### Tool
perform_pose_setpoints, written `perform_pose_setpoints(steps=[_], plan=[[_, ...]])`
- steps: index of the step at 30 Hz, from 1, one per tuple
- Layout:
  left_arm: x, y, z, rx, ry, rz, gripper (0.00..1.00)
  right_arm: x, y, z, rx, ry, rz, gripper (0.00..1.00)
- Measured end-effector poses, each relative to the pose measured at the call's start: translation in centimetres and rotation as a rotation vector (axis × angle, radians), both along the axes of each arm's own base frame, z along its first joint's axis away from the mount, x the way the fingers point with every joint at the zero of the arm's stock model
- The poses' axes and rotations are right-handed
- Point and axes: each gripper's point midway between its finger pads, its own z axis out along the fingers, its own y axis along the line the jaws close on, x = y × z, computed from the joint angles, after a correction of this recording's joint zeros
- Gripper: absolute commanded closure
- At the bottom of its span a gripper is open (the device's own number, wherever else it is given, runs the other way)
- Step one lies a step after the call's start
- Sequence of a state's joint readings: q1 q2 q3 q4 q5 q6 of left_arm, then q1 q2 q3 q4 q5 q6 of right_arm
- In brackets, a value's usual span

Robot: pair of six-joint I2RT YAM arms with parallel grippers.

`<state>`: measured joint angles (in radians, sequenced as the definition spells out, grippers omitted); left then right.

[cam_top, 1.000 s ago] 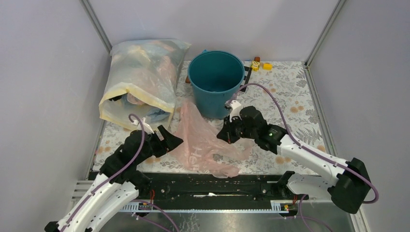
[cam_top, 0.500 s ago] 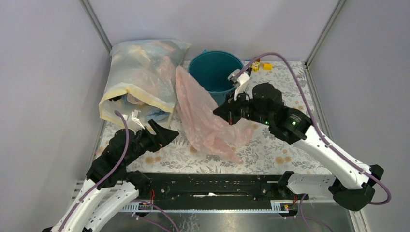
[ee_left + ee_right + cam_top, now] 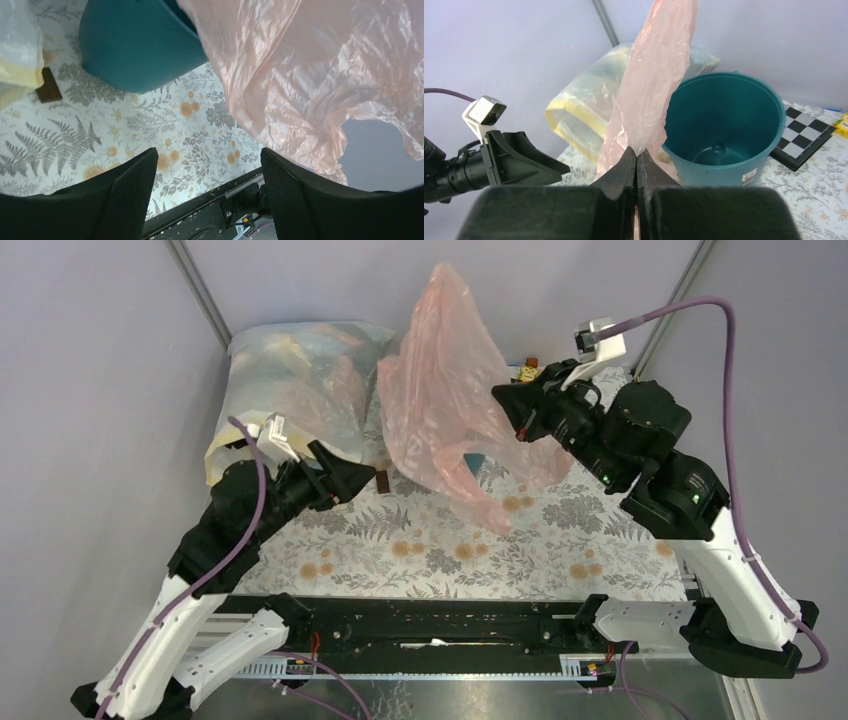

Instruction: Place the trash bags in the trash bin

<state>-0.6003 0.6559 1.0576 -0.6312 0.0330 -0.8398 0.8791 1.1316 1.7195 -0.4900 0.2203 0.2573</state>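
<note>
Right pincer [image 3: 636, 159] clamped on pink bag [image 3: 450, 390], lifting it clear of desk [image 3: 420, 550]; bag hangs in air just beside bin [image 3: 734, 100] at desk's far edge, hiding most of bin in top view; left pincer [image 3: 207, 165] wide, empty, high over desk near sack [image 3: 290, 390] at far-left corner.

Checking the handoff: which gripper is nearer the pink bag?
Right. The right gripper is shut on the pink bag, holding it up. The left gripper is open, below and to the left of the bag, not touching it.
</note>
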Motion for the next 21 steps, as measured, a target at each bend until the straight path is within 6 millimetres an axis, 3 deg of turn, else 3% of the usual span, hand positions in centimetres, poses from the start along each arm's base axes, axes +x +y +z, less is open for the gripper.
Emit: perform_pose_setpoints(steps=[4,10,12,15,16,21], plan=[[2.1,-1.8,0.8,0.025,-0.006,-0.027,0.20,0.8,-1.4,1.0,0.014,-0.012,-0.085,1.00],[5.2,-4.5,-1.4,0.067,0.047,-0.058,0.20,2.4,-0.6,-1.8,-0.073,0.048,-0.128,0.93],[5.6,-5.0,-1.9,0.070,0.061,-0.073,0.18,2.8,0.0,-3.0,-0.106,0.073,-0.125,0.83],[5.4,-5.9,-1.4,0.037,0.055,-0.117,0.14,3.1,0.7,-4.2,-0.133,0.104,-0.112,0.52],[5.2,-6.2,-1.1,0.024,0.052,-0.133,0.13,3.1,0.9,-4.4,-0.138,0.111,-0.107,0.47],[3.4,-7.8,-0.3,-0.044,0.025,-0.225,0.12,3.4,1.5,-5.5,-0.165,0.134,-0.101,0.45]])
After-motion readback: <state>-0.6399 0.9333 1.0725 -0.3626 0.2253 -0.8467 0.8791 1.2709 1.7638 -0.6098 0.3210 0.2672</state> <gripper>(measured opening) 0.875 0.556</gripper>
